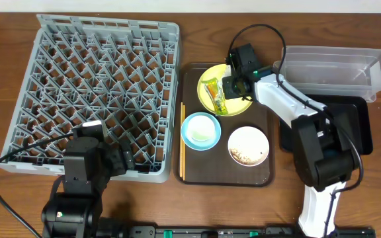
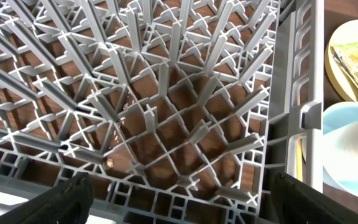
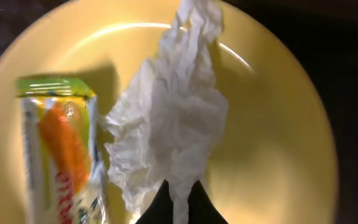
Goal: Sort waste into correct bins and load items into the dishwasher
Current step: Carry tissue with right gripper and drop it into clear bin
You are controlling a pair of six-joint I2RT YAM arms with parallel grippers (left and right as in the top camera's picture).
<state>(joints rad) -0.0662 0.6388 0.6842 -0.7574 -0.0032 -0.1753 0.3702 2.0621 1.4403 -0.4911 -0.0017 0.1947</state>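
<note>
My right gripper (image 3: 180, 202) is shut on the crumpled white tissue (image 3: 169, 118) and holds it over the round yellow plate (image 3: 278, 124). The green-yellow snack wrapper (image 3: 61, 149) lies on the plate's left side. In the overhead view the right gripper (image 1: 238, 84) is over the plate (image 1: 211, 78), which sits on the brown tray. My left gripper (image 2: 179, 211) is open and empty over the near right corner of the grey dish rack (image 2: 166, 112), which fills the table's left side overhead (image 1: 91, 92).
On the brown serving tray (image 1: 260, 178) stand a light-blue bowl (image 1: 200, 131), a cream-white bowl with crumbs (image 1: 248, 146) and chopsticks (image 1: 182, 142) along its left edge. A clear tub (image 1: 333, 69) and a black tray (image 1: 359, 125) are at the right.
</note>
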